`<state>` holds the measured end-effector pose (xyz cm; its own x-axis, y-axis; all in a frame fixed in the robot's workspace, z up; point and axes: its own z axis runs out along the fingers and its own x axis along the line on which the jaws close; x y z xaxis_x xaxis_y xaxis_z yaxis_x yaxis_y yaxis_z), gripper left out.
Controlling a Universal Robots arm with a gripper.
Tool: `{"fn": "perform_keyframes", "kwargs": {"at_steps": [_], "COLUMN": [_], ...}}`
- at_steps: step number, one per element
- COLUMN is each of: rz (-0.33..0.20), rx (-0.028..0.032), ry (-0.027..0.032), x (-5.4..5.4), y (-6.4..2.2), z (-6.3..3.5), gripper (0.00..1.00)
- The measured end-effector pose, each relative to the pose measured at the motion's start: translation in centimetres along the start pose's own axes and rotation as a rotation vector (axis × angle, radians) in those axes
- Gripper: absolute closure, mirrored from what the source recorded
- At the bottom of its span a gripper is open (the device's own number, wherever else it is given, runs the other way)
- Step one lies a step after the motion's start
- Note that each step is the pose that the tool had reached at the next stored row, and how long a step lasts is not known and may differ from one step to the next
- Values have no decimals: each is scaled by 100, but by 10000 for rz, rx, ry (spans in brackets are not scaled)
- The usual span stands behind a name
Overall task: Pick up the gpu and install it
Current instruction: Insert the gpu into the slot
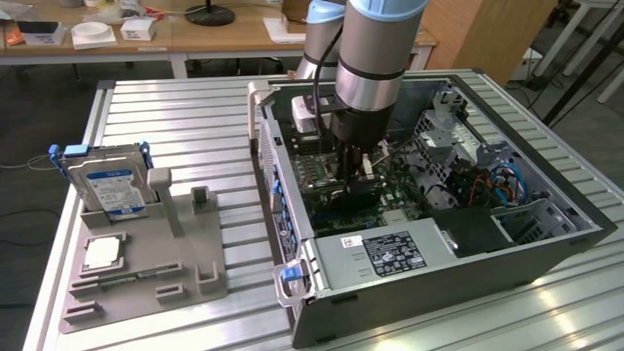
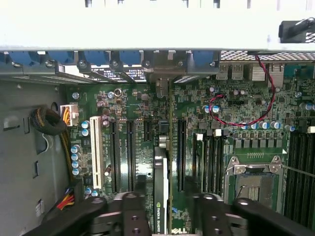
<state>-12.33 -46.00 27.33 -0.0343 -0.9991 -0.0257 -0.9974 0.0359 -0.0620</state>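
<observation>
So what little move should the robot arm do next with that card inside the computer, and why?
Probably ease straight down a little. In the wrist view the gpu stands on edge between the gripper fingers, lined up along the long black slots on the motherboard. In the exterior view the gripper is deep inside the computer case. Whether the card is fully seated can't be seen, so go gently.

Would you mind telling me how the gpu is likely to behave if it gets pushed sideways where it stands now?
The gpu looks like a thin, stiff board standing on edge over the motherboard, so it would probably tip rather than bend. The gripper flanks it on both sides, which should limit tipping. Under its black cover it is still a circuit card and somewhat fragile, so a hard sideways push may strain it.
</observation>
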Motion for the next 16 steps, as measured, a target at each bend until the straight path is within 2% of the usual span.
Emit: {"fn": "perform_keyframes", "kwargs": {"at_steps": [1,3,6,8,9,10,16], "rz": [0,0,0,0,0,0,0], "rx": [0,0,0,0,0,0,0], "ry": [0,0,0,0,0,0,1], "x": [0,0,0,0,0,0,-1], "y": [0,0,0,0,0,0,8], "z": [0,0,0,0,0,0,1], "gripper": [55,67,72,84,84,89,89]}}
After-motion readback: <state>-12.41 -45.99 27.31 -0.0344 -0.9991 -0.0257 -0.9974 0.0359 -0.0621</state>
